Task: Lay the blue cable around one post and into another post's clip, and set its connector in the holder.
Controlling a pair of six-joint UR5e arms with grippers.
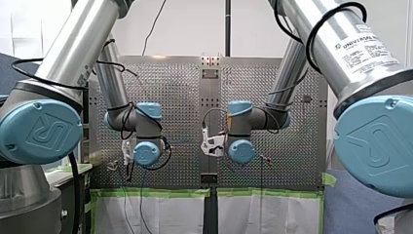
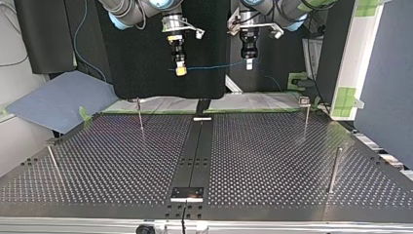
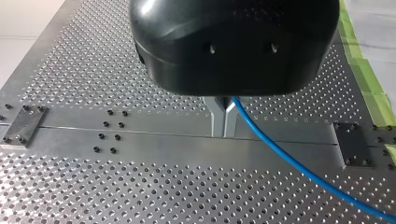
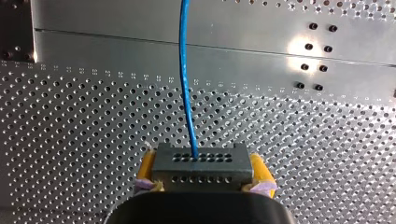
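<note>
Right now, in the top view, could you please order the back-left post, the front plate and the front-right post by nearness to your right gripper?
From my right gripper:
1. Back-left post, on the arms' side.
2. Front plate, on the middle strip.
3. Front-right post, across the table.

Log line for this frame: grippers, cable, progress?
left gripper: shut on blue cable | right gripper: shut on connector | cable: strung between grippers above table | posts: none wrapped yet

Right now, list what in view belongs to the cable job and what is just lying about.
Job: thin blue cable; dark perforated connector block, in my right hand; my left hand, on the cable; upright metal posts.
Lying about: green tape strips; blue-grey mat; white sheets.
</note>
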